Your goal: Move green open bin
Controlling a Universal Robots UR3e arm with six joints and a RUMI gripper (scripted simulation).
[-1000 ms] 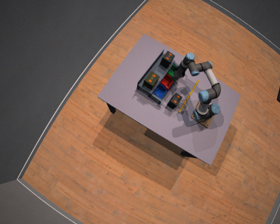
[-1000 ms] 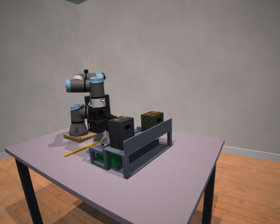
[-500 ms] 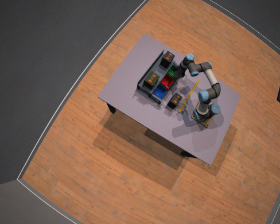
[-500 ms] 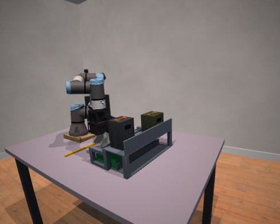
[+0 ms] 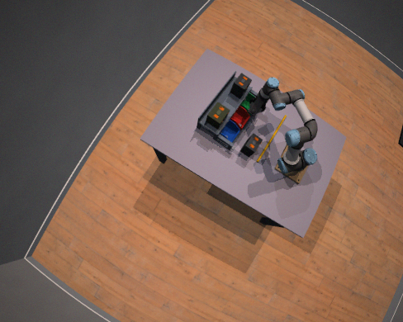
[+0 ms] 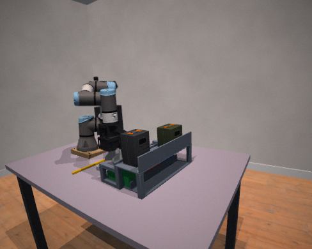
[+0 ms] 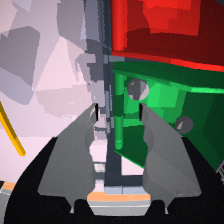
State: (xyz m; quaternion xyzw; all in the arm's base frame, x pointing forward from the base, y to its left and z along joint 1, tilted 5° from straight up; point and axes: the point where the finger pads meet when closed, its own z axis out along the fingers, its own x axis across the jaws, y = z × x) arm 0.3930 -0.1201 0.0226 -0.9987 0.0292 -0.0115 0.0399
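The green open bin [image 5: 248, 101] [image 6: 128, 178] [image 7: 165, 107] sits on the shelf [image 5: 215, 101] [image 6: 165, 152] [image 7: 114, 170], its front rim between and beyond the parted fingers, round parts inside. Gripping, lifting out and setting upright on the tabletop [image 5: 181, 136] [image 6: 194, 204] [image 7: 50, 117] all remain.

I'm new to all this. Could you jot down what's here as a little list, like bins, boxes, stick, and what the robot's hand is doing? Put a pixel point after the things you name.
Bins in shelf: blue [image 5: 230, 131], red [image 5: 239, 117] [image 7: 160, 25], green [image 5: 248, 101] [image 6: 129, 179] [image 7: 165, 107], in a row
Green bin's contents: two round grey parts
Boxes on shelf: one black [image 5: 241, 85] [image 6: 135, 147], one olive [image 5: 217, 115] [image 6: 169, 135]
Box on table: one black [image 5: 251, 145]
Stick: yellow [image 5: 272, 139] [image 6: 88, 166] [image 7: 11, 130], lying on the table
Robot's hand [image 7: 119, 111]: open, fingers apart above the green bin's front edge
Task state: green bin still in shelf
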